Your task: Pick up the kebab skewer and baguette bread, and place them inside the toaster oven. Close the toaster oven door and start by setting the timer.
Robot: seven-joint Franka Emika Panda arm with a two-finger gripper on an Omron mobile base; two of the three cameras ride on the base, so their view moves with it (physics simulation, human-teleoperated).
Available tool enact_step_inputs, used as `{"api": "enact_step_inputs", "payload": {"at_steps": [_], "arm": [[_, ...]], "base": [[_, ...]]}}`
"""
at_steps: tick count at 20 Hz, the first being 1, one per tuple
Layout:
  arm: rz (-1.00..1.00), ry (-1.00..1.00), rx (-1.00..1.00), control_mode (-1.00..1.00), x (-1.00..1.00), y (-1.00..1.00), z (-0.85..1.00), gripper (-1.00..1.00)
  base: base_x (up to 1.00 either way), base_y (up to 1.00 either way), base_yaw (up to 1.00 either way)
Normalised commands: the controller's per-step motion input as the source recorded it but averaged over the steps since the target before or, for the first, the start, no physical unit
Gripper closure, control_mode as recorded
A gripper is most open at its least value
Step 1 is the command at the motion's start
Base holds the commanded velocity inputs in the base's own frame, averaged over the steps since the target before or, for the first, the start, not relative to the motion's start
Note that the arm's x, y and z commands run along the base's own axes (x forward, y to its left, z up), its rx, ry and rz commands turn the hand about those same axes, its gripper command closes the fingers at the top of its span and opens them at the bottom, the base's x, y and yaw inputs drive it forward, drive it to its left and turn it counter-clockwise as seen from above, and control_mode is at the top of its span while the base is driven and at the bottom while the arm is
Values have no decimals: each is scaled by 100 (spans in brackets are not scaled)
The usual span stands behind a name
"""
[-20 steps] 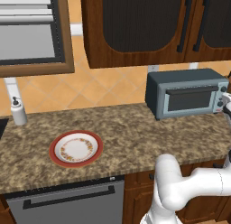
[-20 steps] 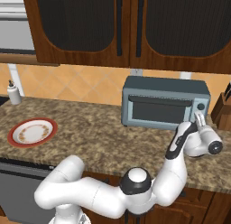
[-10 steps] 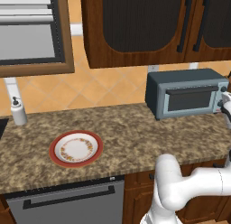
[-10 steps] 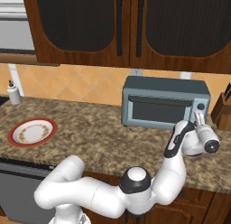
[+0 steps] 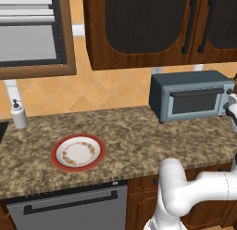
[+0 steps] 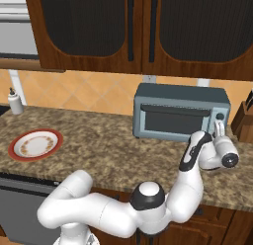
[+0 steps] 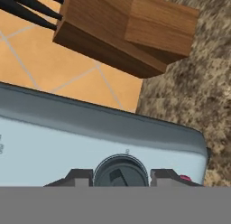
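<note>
I have the gripper pinched on the timer knob, which sits squarely between my fingertips on the toaster oven.

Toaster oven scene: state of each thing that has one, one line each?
toaster oven door: closed, flush with the front.
timer knob: between the two fingertips, jaws closed on it.
gripper: at the oven's knob panel, shut on the knob.
plate: bare, flat on the counter.
upper cabinet doors: shut.
soap bottle: upright by the wall.
knife block: knives in it.
</note>
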Motion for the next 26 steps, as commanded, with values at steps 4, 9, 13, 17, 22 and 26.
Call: {"api": "enact_step_inputs", "payload": {"at_steps": [4,9,13,17,22,26], "arm": [[-2,0,13,-100,0,11,11,100],[-2,0,15,-100,0,18,10,100],[-3,-1,13,-100,0,29,8,100],[-1,-3,12,-100,0,29,5,100],[0,-3,10,-100,0,29,9,100],[0,-1,9,-100,0,18,19,100]], "base": [[0,0,0],[0,0,0],[0,0,0],[0,0,0],[0,0,0],[0,0,0]]}}
